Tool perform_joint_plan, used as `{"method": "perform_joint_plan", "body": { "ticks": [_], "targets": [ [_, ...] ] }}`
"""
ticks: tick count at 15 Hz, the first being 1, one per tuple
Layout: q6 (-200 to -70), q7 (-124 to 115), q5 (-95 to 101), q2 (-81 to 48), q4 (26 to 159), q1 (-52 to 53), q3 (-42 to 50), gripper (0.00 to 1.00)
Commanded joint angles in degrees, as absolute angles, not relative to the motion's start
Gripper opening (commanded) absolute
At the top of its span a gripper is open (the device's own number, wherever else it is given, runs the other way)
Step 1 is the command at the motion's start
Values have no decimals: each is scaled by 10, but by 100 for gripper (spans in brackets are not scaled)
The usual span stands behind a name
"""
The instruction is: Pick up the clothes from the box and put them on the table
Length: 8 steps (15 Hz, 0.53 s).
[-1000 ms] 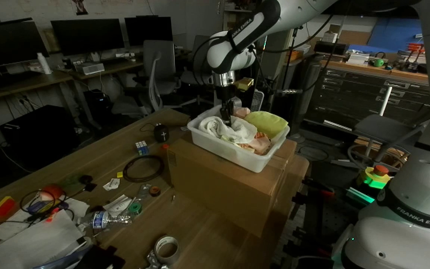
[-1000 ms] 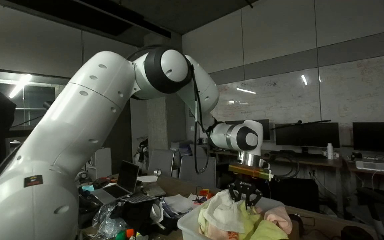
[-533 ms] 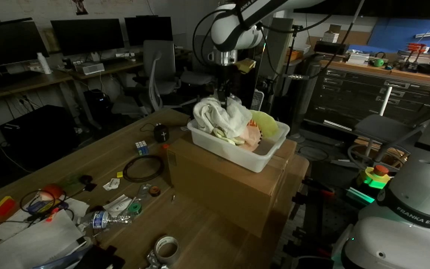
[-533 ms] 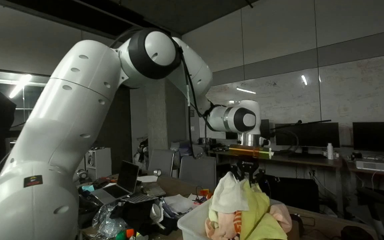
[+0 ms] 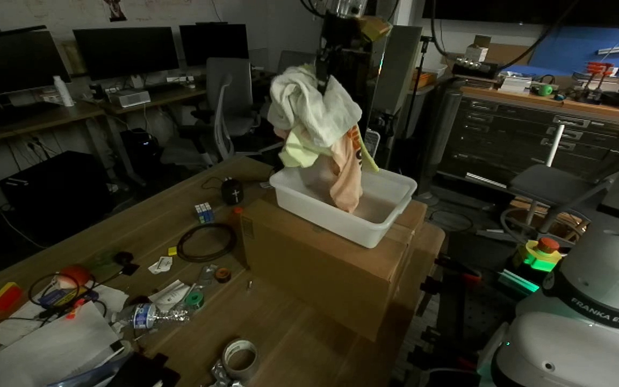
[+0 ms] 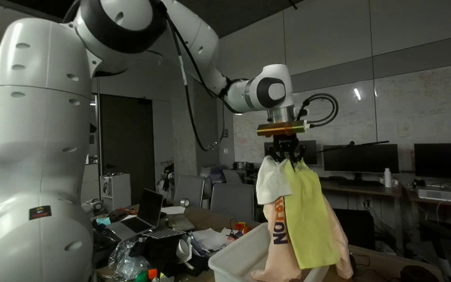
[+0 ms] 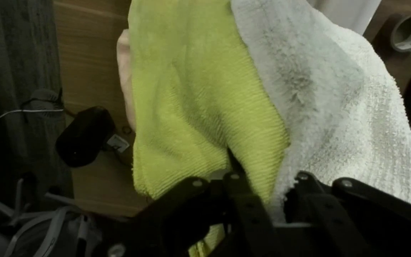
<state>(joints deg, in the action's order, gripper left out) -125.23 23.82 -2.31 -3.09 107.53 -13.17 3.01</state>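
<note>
My gripper (image 5: 324, 80) is shut on a bundle of clothes and holds it up above the white plastic bin (image 5: 315, 212). The bundle has a white cloth (image 5: 312, 110), a yellow-green cloth (image 6: 311, 219) and a peach cloth with lettering (image 5: 346, 180). In an exterior view the gripper (image 6: 287, 156) pinches the tops of the white cloth (image 6: 273, 180) and the yellow one. In the wrist view yellow (image 7: 198, 100) and white (image 7: 334, 100) fabric passes between the fingers (image 7: 266, 182); the fingertips are hidden. The peach cloth's lower end hangs at bin level; I cannot tell if it touches.
The bin stands on a cardboard box (image 5: 315, 263) on the wooden table (image 5: 288, 333). Tape roll (image 5: 240, 359), bottle (image 5: 151, 316), black cable coil (image 5: 206, 243), puzzle cube (image 5: 204, 213), black speaker (image 5: 231, 191) and papers lie on the table. A laptop (image 6: 143, 215) shows in an exterior view.
The gripper has risen with the clothes, lifting most of the bundle out of the bin. The cloths now hang down, and the bin's bare inside shows.
</note>
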Motion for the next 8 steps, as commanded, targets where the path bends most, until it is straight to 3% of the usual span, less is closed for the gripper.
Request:
{"method": "perform_joint_plan", "body": {
  "ticks": [1,8],
  "targets": [
    [-1269,209,-39,57,1105,-109,47,6],
    [-1210,146,-33,102,1066,-71,47,6]
  ]
}}
